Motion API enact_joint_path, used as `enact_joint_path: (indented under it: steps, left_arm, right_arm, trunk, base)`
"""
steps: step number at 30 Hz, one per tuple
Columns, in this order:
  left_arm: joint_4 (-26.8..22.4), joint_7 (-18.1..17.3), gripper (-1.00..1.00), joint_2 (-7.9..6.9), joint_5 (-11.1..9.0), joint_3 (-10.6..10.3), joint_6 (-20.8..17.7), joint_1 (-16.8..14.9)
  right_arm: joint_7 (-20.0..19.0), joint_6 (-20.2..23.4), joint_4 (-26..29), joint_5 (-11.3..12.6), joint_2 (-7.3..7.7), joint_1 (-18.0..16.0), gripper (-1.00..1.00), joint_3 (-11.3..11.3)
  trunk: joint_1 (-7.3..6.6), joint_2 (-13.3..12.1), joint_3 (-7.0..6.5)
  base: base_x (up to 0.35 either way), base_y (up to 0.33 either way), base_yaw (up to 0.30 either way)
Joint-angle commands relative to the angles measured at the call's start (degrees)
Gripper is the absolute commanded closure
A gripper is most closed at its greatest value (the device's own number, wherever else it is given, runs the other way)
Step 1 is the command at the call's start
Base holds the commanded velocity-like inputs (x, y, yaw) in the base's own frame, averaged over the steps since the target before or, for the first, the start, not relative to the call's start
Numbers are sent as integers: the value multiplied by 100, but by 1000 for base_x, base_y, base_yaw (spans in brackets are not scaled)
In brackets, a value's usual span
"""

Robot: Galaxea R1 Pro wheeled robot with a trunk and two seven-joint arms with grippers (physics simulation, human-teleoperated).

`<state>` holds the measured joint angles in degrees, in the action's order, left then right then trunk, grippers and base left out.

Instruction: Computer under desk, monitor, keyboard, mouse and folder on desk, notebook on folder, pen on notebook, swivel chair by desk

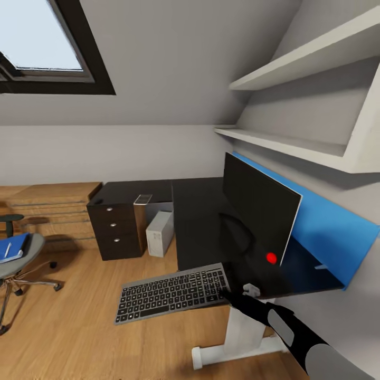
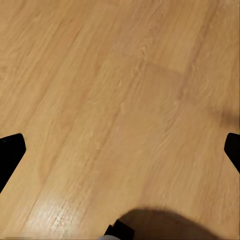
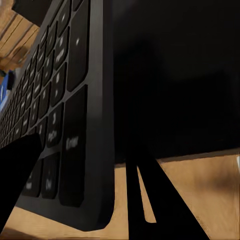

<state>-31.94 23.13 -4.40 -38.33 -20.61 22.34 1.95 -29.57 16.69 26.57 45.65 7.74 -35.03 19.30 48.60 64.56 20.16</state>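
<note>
Keyboard held at the desk's near edge, ready to set down.

The desk [image 1: 198, 221] fills the centre; the monitor [image 1: 258, 208] stands on it at 2 o'clock, leaving much free top. The swivel chair [image 1: 21, 258] with the folder [image 1: 15, 246] waits at 9 o'clock, the computer [image 1: 159, 232] under the desk at 11. The keyboard [image 1: 171, 293] overhangs the floor; the right gripper [image 1: 232, 296] pinches its right end, jaws nearly closed. Lift it level and slide it in front of the monitor's stand. The left gripper [image 2: 120, 150] spreads wide, empty, over floor.
</note>
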Motion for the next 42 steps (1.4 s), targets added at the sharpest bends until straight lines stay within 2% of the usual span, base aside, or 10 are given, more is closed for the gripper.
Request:
enact_joint_path:
  steps: [1, 9, 13, 16, 19, 20, 22, 28, 39, 42]
  left_arm:
    - [-2, 43, -100, -8, -48, -48, 24, -2]
    - [53, 40, -100, 0, -52, -47, 25, -2]
    - [56, 41, -100, 10, -52, -42, 21, -2]
    - [56, 36, -100, 31, -52, -46, 7, -2]
    - [56, 34, -100, 74, -47, -48, 0, -2]
    - [56, 34, -100, 86, -41, -52, -1, -2]
    - [56, 33, -100, 94, -37, -56, -1, -2]
    - [56, 33, -100, 97, -35, -57, -1, -2]
    - [56, 39, -100, 97, -40, -85, -1, -2]
    - [56, 43, -100, 97, -41, -198, -3, -2]
  right_arm:
    - [1, 31, 11, 61, -6, -4, 100, 26]
    - [1, 88, 650, 81, -24, 3, 100, 4]
    - [9, 57, 710, 88, -189, 2, 100, 14]
    - [16, 41, 736, 85, -492, 0, 100, 1]
    - [174, -312, 745, 92, -1143, -2, 100, -79]
    - [697, -975, 753, 103, -1514, -2, 100, -173]
    - [1487, -1832, 760, 120, -1774, -4, 100, -204]
    - [2277, -3109, 726, 134, -1774, -1, 100, -197]
    - [2932, -3453, 604, 139, -1774, 5, 100, -205]
    - [2992, -3799, 597, 909, -1774, 5, 100, -223]
  trunk:
    - [1, 4, 5]
    - [1, 4, 5]
    - [1, 4, 5]
    - [1, 4, 5]
    - [1, 4, 5]
    - [1, 4, 5]
    - [1, 4, 5]
    - [1, 4, 5]
    - [1, 4, 5]
    - [1, 4, 5]
  base:
    - [0, 0, 270]
    - [0, 186, 148]
    - [0, 296, 10]
    - [0, 298, 2]
    - [0, 298, 1]
    - [0, 191, 0]
    - [0, 92, 0]
    - [0, 19, 0]
    - [0, 1, 0]
    - [0, 0, 0]
